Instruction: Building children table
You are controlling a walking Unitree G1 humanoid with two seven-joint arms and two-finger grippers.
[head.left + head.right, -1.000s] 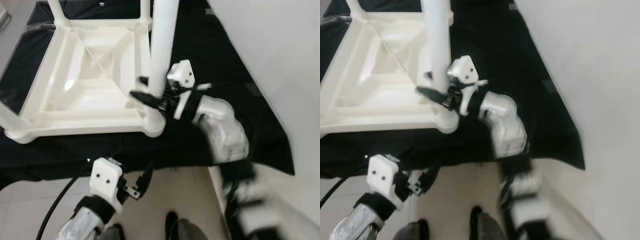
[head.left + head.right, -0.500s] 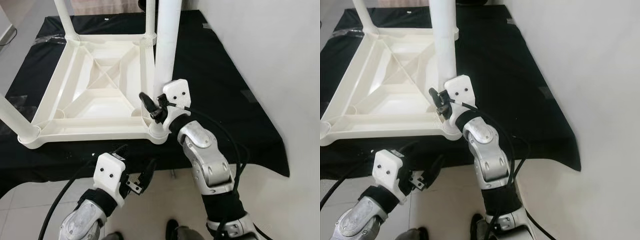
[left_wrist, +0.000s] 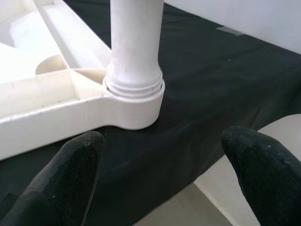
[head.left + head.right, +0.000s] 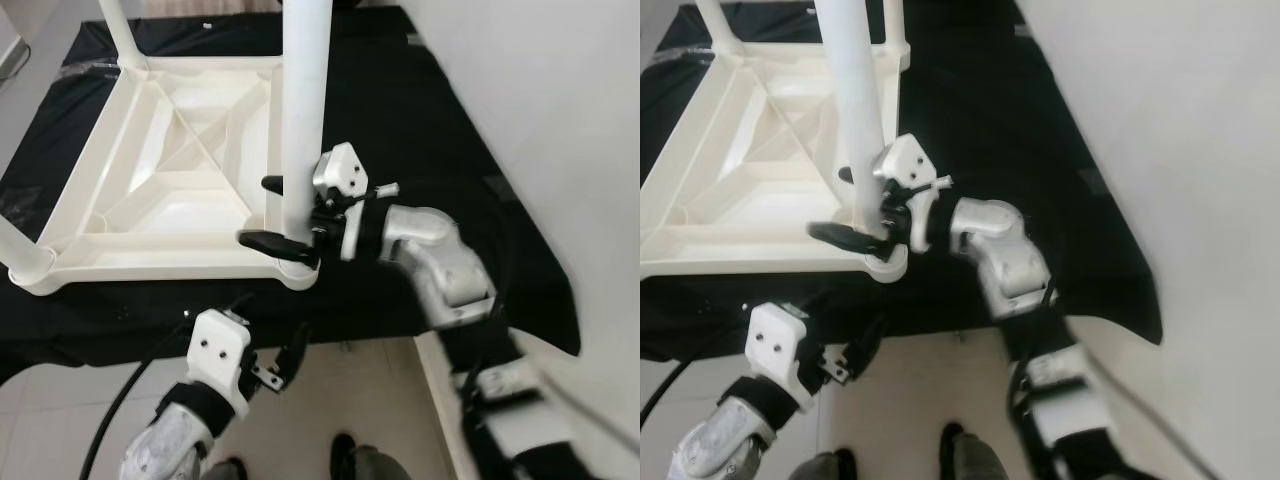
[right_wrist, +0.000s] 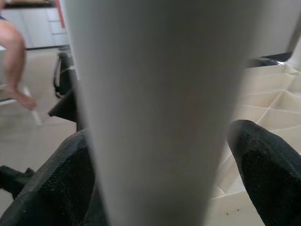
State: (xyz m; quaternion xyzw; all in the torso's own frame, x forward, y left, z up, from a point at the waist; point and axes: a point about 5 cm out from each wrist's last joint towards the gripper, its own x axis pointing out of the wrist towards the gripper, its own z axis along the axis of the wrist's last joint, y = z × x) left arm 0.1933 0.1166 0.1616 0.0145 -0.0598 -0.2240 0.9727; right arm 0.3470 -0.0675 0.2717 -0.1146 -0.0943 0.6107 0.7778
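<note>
A white plastic children's table [image 4: 170, 150] lies upside down on a black cloth [image 4: 420, 100], its legs pointing up. My right gripper [image 4: 262, 212] is open around the near-right leg [image 4: 300, 100] just above its corner socket [image 3: 134, 101]. One black finger is behind the leg and one in front, and the leg stands in the gap between the pads [image 5: 51, 179]. My left gripper [image 4: 270, 322] hangs open below the cloth's front edge, short of that corner, holding nothing.
A white wall [image 4: 560, 120] runs close along the right of the cloth. Other legs stand at the far left [image 4: 115, 30] and near left [image 4: 15, 240]. Tiled floor [image 4: 350, 400] and a black cable [image 4: 120, 400] lie below. A person's leg [image 5: 14, 61] is in the background.
My right forearm has swung out to the right, and its fingers now reach leftward across the leg's base. The camera has shifted. The left gripper has stayed where it was.
</note>
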